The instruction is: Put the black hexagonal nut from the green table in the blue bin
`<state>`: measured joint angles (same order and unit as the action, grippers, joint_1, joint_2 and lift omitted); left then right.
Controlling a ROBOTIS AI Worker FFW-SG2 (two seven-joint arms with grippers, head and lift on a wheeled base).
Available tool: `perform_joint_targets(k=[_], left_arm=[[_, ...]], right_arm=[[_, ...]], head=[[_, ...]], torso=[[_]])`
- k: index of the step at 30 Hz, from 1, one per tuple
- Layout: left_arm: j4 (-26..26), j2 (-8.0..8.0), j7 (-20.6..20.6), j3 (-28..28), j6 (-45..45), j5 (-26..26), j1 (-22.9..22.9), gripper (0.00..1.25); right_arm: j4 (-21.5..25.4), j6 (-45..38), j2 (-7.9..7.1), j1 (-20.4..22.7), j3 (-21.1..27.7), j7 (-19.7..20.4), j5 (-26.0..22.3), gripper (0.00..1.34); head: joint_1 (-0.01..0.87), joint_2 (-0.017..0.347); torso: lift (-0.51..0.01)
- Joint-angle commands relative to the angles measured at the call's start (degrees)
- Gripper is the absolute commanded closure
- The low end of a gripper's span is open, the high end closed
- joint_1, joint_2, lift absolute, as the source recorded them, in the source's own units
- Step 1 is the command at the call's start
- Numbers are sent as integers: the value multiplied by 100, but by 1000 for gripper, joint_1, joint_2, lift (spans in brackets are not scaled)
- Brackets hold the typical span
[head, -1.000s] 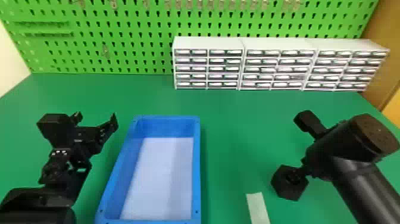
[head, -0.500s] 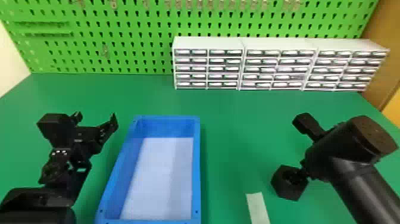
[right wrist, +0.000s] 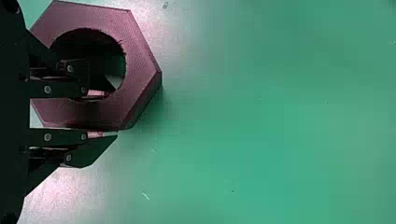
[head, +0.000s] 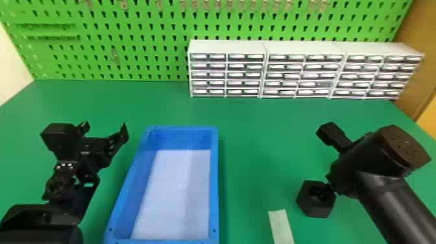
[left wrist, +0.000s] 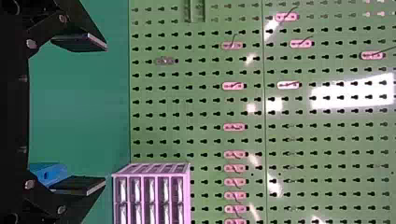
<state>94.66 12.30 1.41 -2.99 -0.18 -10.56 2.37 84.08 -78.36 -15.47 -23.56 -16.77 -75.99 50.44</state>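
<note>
Clock directions as in the head view. Setting: green table (head: 253, 123), pegboard (head: 146, 32) along its 12 o'clock edge, brown panel (head: 412, 52) at 2 o'clock.

Item, right gripper (head: 324, 194): arm entering from 5 o'clock, fingers reaching down to the nut. Fingers clamped on the wall of the nut: in the right wrist view, one finger (right wrist: 58, 88) is in the hole and the other (right wrist: 58, 136) against the outer side, wall between them.

Item, nut (head: 315, 207): one, black, hexagonal, round hole facing up, standing on the table. Lies at 8 o'clock from the right gripper's dark wrist housing, tucked in close under it. From the bin, at 3 o'clock, well apart, with bare table between.

Item, strip (head: 279, 224): one, pale, flat on the table, near the nut at its 8 o'clock, running off the bottom edge.

Item, bin (head: 214, 181): one, blue, open-topped, rectangular, pale floor, long sides running roughly from 6 to 12 o'clock.

Item, left gripper (head: 104, 127): parked beside the bin, at 10 o'clock from its middle; fingers spread wide apart. In the left wrist view, a corner of the bin shows beside one finger.

Item, drawer units (head: 305, 48): three, white, in a row before the pegboard, between 1 and 2 o'clock from the bin; small drawers stacked in five rows.
</note>
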Motion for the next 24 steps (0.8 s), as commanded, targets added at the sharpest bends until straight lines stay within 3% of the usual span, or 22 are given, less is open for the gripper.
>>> perform_joint_targets(k=[1,10,24], left_arm=[[0,0,0,-9,0,1,9,252],[0,0,0,-9,0,19,9,252],[0,0,0,0,0,27,9,252]], right_arm=[[-6,14,-9,-8,-28,-3,1,1052],[55,23,-79,-149,-20,-135,124,1052],[354,23,-343,-500,-64,-233,467,1052]], head=[[686,52],[686,52],[686,52]], torso=[[-97],[-97],[-97]])
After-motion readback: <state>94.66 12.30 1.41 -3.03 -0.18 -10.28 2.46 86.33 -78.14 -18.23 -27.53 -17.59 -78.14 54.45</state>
